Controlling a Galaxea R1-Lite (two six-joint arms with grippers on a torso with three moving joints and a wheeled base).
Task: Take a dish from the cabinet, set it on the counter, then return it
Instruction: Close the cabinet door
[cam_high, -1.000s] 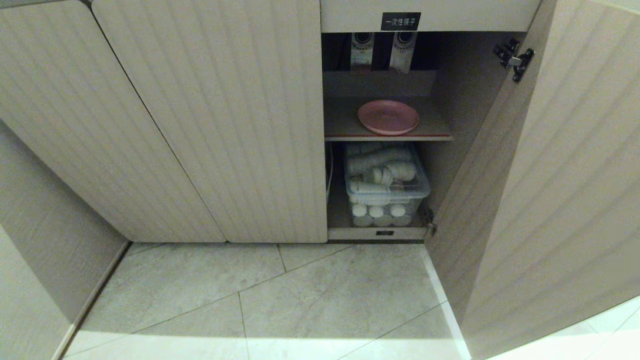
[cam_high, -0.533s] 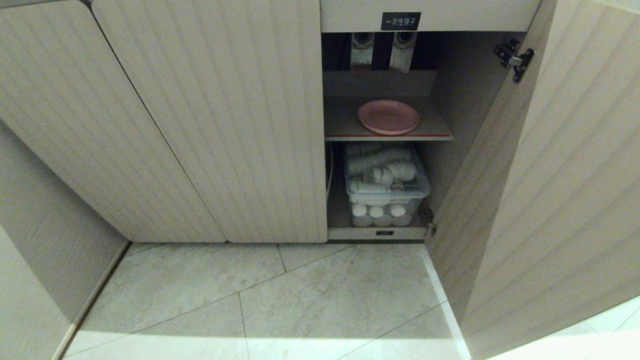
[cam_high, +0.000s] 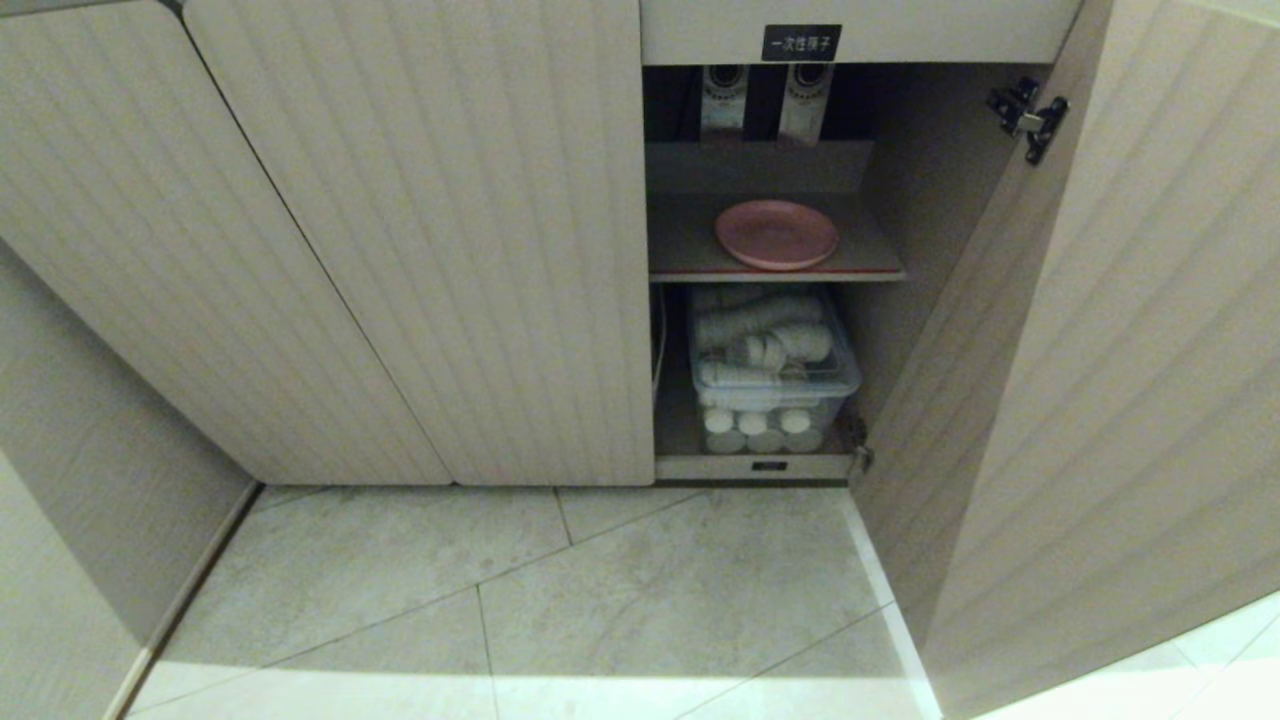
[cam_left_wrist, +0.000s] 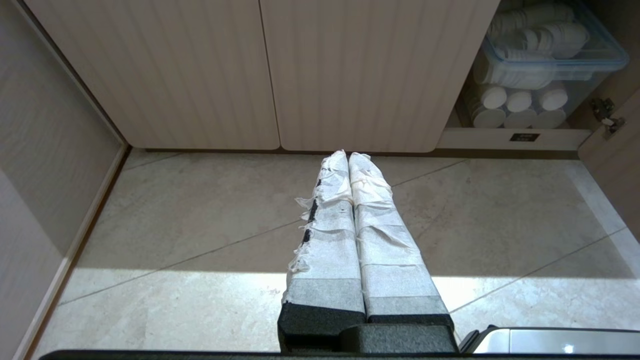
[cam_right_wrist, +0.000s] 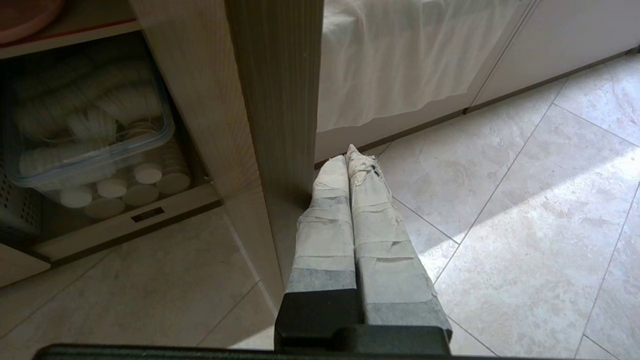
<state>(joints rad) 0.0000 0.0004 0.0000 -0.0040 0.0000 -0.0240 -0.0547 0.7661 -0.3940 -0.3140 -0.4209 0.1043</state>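
One pink dish (cam_high: 776, 234) lies flat on the red-edged shelf (cam_high: 690, 262) inside the cabinet (cam_high: 420, 240), whose right-hand door (cam_high: 1100, 380) stands swung open. A small black label (cam_high: 801, 42) sits on the panel above the opening. Below the shelf, a clear bin (cam_high: 770, 365) packed with white cups rests on the cabinet floor.

Neither arm shows in the head view. In its wrist view the left gripper (cam_left_wrist: 348, 156) hangs over the tiled floor (cam_left_wrist: 200, 220) in front of the closed doors, its tape-wrapped fingers (cam_left_wrist: 330, 235) pressed together and holding nothing. The right gripper (cam_right_wrist: 350, 155) is low beside the edge of the open door, near it, though contact cannot be told; its fingers (cam_right_wrist: 325, 235) are likewise closed against each other and empty. A sliver of the dish shows at the corner of the right wrist view, well apart from that gripper.
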